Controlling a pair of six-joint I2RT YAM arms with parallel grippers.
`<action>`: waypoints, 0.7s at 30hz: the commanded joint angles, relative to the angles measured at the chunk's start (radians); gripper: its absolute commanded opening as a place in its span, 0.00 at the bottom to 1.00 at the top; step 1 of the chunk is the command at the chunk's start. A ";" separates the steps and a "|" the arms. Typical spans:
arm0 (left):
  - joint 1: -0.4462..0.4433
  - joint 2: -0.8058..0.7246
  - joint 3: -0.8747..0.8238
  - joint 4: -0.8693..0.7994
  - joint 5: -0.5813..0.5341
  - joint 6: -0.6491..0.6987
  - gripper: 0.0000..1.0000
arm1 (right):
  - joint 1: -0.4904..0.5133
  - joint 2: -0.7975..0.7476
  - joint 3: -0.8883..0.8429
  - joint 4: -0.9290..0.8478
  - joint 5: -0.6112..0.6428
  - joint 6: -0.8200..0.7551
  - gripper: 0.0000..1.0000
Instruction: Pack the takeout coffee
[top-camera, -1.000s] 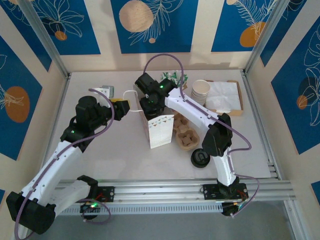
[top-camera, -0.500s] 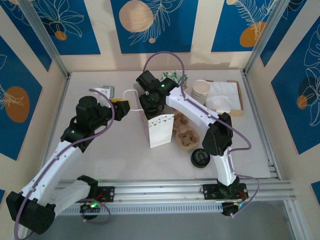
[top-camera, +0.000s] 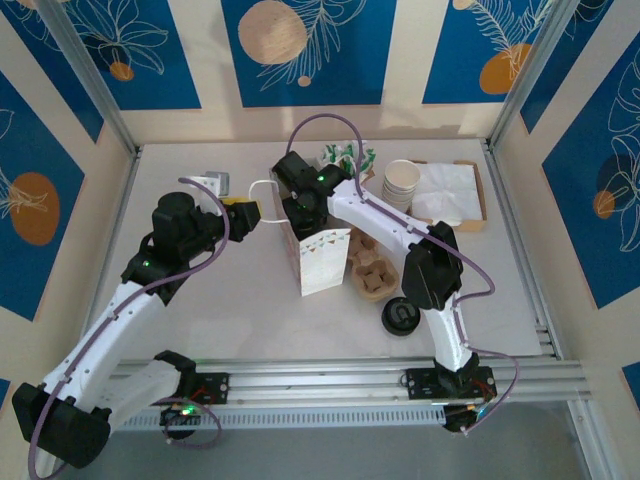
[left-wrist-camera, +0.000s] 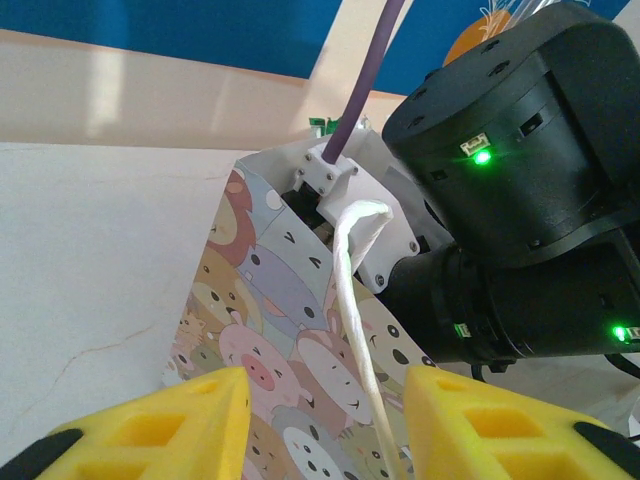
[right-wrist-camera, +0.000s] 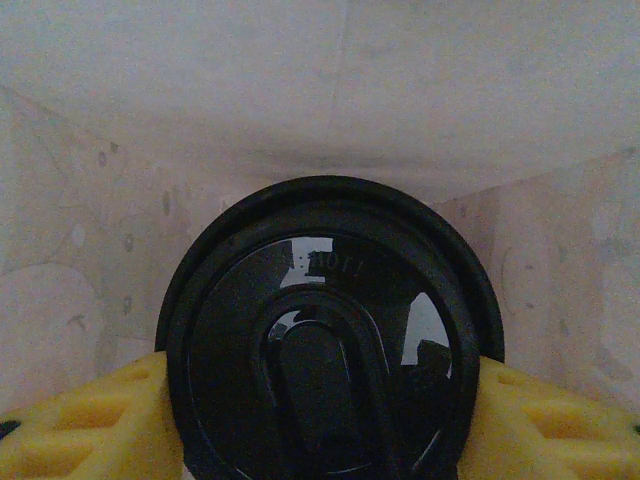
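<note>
Standing by the near edge of the white table (top-camera: 230, 300), I noted the right arm bent down into the mouth of an upright paper bag printed with cartoon animals (top-camera: 322, 262).

Right wrist camera: the right gripper (right-wrist-camera: 320, 410) was clamped on the takeout coffee (right-wrist-camera: 320, 330). Its round black plastic sip lid sat between the two yellow fingers (right-wrist-camera: 80, 425) and touched both. The cup body under the lid was hidden. Pale paper walls rose behind and to either side of the lid, so the coffee was inside the bag. Whether it rested on the bag's floor I could not tell.

Left wrist camera: the left gripper (left-wrist-camera: 325, 430) hung at the bag's upper left edge with its yellow jaws standing apart. The bag's white twisted cord handle (left-wrist-camera: 350, 290) ran down through the gap between them. Neither pad was seen pressing on the cord. The right arm's black wrist housing, green lamps lit, sat just behind the handle, over the bag's opening.

Overhead camera: a brown moulded pulp cup carrier (top-camera: 372, 272) lay just beside the bag on its right. A low stack of black lids (top-camera: 400, 316) sat near the carrier, toward the arm bases. At the back right, a stack of pale unlidded paper cups (top-camera: 402, 180) stood beside a shallow brown tray (top-camera: 482, 200) holding white napkins, well apart from the bag.
</note>
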 joint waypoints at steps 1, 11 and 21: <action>-0.008 0.005 -0.009 0.026 -0.005 0.001 0.44 | -0.003 0.011 -0.020 -0.032 -0.030 0.017 0.49; -0.014 0.010 -0.008 0.019 -0.013 0.004 0.44 | -0.006 0.018 -0.022 -0.065 -0.048 0.057 0.49; -0.018 0.019 -0.003 0.009 -0.017 0.008 0.43 | -0.005 0.009 -0.001 -0.084 -0.050 0.070 0.49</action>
